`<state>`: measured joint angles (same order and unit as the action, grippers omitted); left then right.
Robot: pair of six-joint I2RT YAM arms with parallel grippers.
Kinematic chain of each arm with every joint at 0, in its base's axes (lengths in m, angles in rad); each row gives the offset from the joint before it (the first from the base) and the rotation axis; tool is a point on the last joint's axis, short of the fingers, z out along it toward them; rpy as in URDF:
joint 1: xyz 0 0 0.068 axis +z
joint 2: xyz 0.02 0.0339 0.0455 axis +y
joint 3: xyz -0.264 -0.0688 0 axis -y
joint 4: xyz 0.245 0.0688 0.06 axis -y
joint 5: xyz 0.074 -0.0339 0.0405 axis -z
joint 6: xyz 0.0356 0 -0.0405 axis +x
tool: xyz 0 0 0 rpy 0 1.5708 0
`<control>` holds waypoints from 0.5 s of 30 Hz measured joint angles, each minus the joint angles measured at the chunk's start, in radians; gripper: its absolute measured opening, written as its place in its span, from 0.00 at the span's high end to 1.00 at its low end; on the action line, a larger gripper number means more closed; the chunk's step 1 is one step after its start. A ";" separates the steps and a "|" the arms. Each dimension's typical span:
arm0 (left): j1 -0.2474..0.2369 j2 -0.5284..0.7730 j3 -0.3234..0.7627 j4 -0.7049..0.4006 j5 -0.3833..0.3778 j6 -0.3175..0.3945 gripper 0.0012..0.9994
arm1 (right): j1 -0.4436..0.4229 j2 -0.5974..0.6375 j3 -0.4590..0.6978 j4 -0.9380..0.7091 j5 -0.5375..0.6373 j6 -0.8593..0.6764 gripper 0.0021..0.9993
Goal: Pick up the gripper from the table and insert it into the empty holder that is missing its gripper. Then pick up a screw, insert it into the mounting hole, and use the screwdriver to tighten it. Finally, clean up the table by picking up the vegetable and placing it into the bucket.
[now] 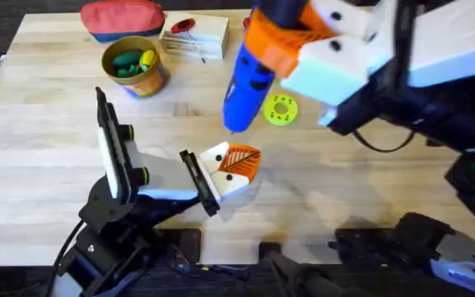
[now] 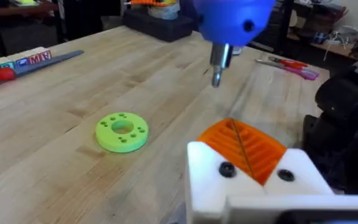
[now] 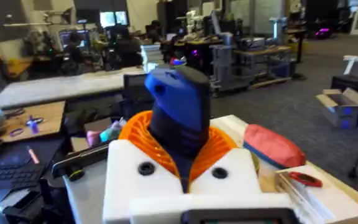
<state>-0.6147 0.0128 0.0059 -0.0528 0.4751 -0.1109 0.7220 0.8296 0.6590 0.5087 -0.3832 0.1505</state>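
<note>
My right gripper [image 1: 272,43] hangs high over the table's far middle, shut on the blue screwdriver [image 1: 248,78] [image 3: 178,106]. Its metal bit [image 2: 217,70] points down just beyond my left gripper [image 1: 239,158] [image 2: 244,142]. The left gripper lies low over the table, its two orange wedge tips pressed together with nothing between them. Each white finger block [image 2: 207,180] has a dark round spot [image 2: 227,168] in its face; screw or mounting hole, I cannot tell. A loose gripper part and a bare holder are out of view. Green and yellow vegetable pieces [image 1: 127,61] lie in the bucket [image 1: 143,81].
A green disc [image 1: 281,110] [image 2: 122,131] lies right of the screwdriver bit. A red pouch [image 1: 122,18] and a wooden block [image 1: 200,41] carrying a small red tool [image 1: 183,26] sit at the far edge. Bare wood stretches left and right of the left gripper.
</note>
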 joint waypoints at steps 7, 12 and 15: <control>0.000 0.000 0.000 0.000 0.000 0.005 0.99 | 0.041 0.083 0.000 0.051 -0.003 0.007 0.99; 0.000 0.000 0.000 0.000 0.000 0.006 0.99 | 0.041 0.090 0.000 0.057 -0.004 0.023 0.99; 0.000 0.000 0.000 0.000 0.000 0.006 0.99 | 0.041 0.090 0.000 0.060 -0.004 0.039 0.99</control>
<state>-0.6147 0.0130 0.0059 -0.0525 0.4751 -0.1051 0.7628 0.9192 0.6590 0.5686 -0.3870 0.1895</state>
